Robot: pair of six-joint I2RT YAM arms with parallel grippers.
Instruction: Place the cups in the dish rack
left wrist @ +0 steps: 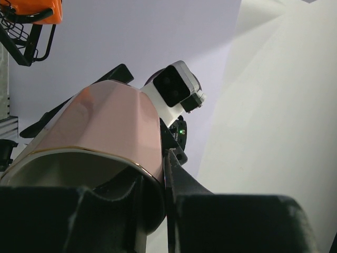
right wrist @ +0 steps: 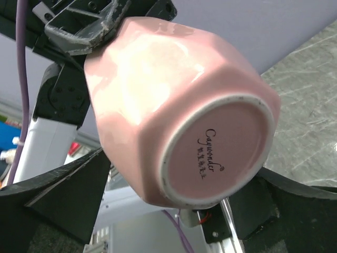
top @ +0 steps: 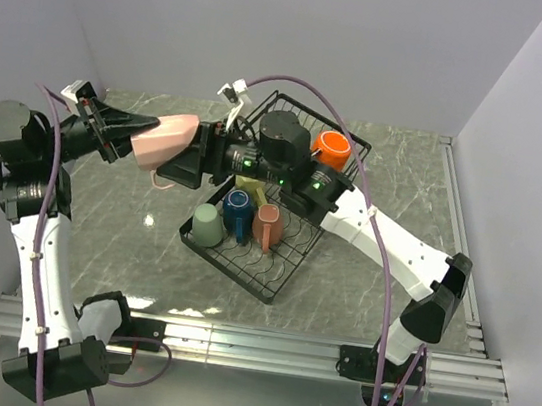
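Above: the left end effector is holding the pink cup aloft, left of the dish rack. Left wrist: we are pinching its rim. Right wrist: the right end effector is gaping wide around its base; we should be closing squarely before releasing.

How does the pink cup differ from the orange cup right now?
The pink cup is held in the air, on its side, by the left gripper; the orange cup sits in the dish rack, free of any gripper. Both are small cups.
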